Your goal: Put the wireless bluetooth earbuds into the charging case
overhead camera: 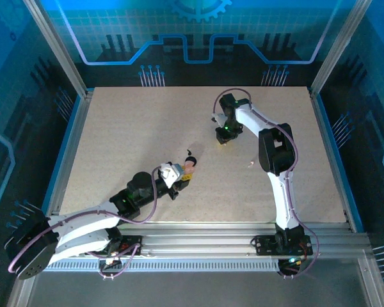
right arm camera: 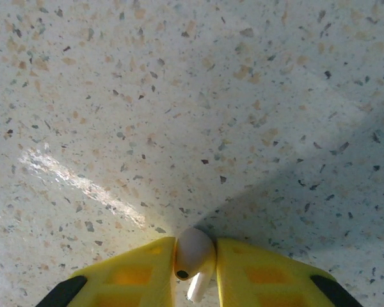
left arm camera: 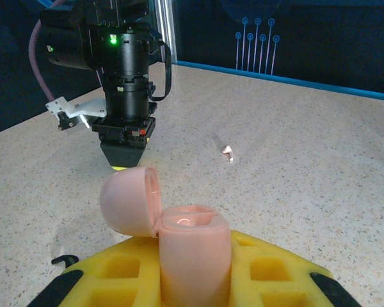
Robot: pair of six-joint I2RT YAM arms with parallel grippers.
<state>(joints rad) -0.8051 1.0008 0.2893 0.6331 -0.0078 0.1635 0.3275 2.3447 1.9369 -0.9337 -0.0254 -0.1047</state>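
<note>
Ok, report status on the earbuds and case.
Left gripper shut on open pink case. Right gripper shut on one pale earbud. Another pale earbud loose on table; black earbud near case. Nothing blocking the case mouth.

Left arm (overhead camera: 83,229) raised, stretched forward, left claw (overhead camera: 183,174) clamped. Right arm (overhead camera: 276,167) bent, right claw (overhead camera: 223,138) down, pinched.

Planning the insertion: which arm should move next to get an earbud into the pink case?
Right. The right tool pinches a pale earbud, while the left tool holds the open pink case upright, so the left should probably just steady it.
</note>
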